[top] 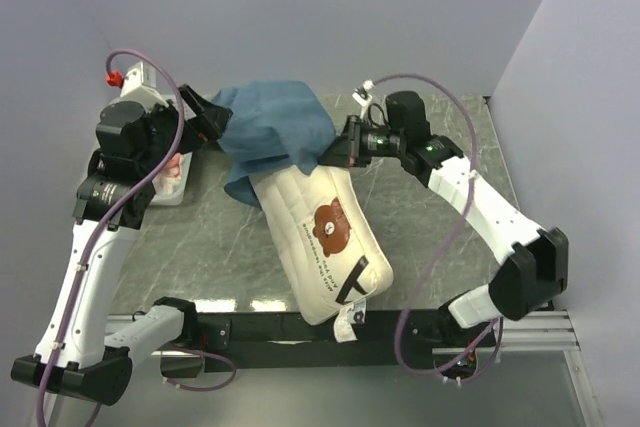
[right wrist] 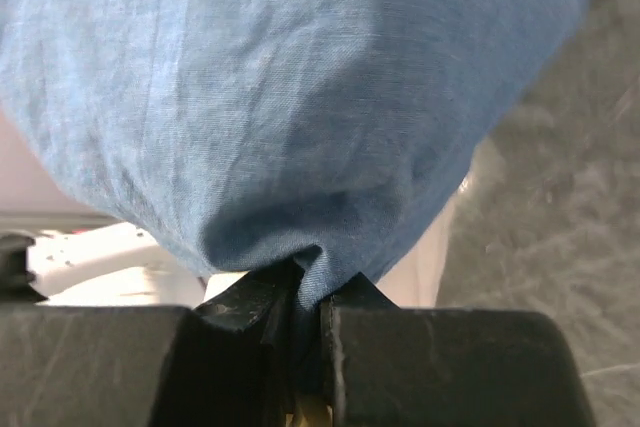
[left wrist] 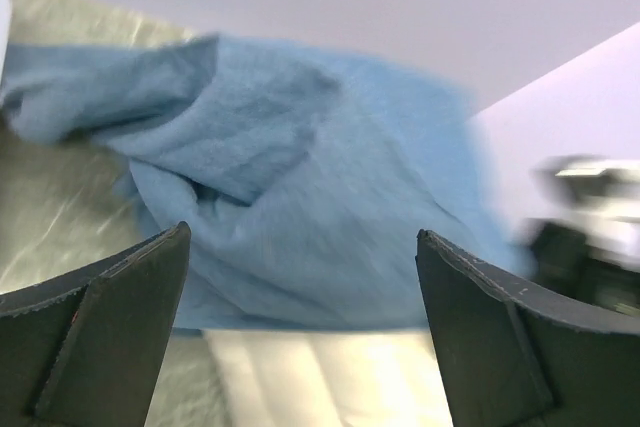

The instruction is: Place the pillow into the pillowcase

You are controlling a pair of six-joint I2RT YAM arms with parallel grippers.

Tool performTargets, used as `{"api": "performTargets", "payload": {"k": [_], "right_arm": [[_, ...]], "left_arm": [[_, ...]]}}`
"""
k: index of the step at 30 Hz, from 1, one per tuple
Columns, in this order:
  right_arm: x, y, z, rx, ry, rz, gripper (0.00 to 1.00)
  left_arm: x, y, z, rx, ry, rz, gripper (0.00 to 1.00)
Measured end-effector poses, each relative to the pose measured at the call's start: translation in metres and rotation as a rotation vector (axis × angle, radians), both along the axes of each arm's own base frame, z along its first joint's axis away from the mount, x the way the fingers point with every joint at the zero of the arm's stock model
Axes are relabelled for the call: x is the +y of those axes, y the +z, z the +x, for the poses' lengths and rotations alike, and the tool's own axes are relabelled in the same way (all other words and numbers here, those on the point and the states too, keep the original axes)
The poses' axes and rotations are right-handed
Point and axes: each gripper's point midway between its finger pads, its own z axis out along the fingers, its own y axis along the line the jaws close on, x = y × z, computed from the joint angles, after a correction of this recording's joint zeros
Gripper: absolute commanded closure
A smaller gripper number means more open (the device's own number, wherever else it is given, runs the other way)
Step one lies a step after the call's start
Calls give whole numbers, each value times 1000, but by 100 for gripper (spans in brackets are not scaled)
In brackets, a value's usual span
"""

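Observation:
The cream pillow [top: 325, 242] with the brown bear lies diagonally on the table, its near end at the front edge. The blue pillowcase [top: 275, 132] is bunched over its far end. My right gripper [top: 335, 152] is shut on a fold of the pillowcase's right edge; the right wrist view shows the gripper [right wrist: 308, 292] pinching the blue cloth [right wrist: 280, 97], with a cream sliver of pillow [right wrist: 415, 267] beneath. My left gripper [top: 212, 117] is at the pillowcase's left edge. In its wrist view the gripper [left wrist: 302, 232] is wide open, facing the pillowcase [left wrist: 300, 147] and the pillow [left wrist: 320, 377] below it.
A white and pink cloth bundle [top: 172, 175] lies at the left under my left arm. The marble table [top: 440, 207] is enclosed by walls at the back and on both sides. A black rail [top: 250, 327] runs along the near edge.

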Motion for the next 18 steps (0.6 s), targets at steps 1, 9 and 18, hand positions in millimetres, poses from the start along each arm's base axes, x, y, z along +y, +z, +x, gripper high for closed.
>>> {"api": "performTargets", "payload": {"k": [1,9,18], "right_arm": [[-6,-17,7,59,-5,33,100],[-74,-193,55,483,-238,-11,38],[-124,-198,59,335,-514,-262,22]], "left_arm": [[-1,8,0,-20,-5,-5,1],[-15,-28,5,43,-55,-7,2],[-50,-198,-14,378,-74,109,18]]}}
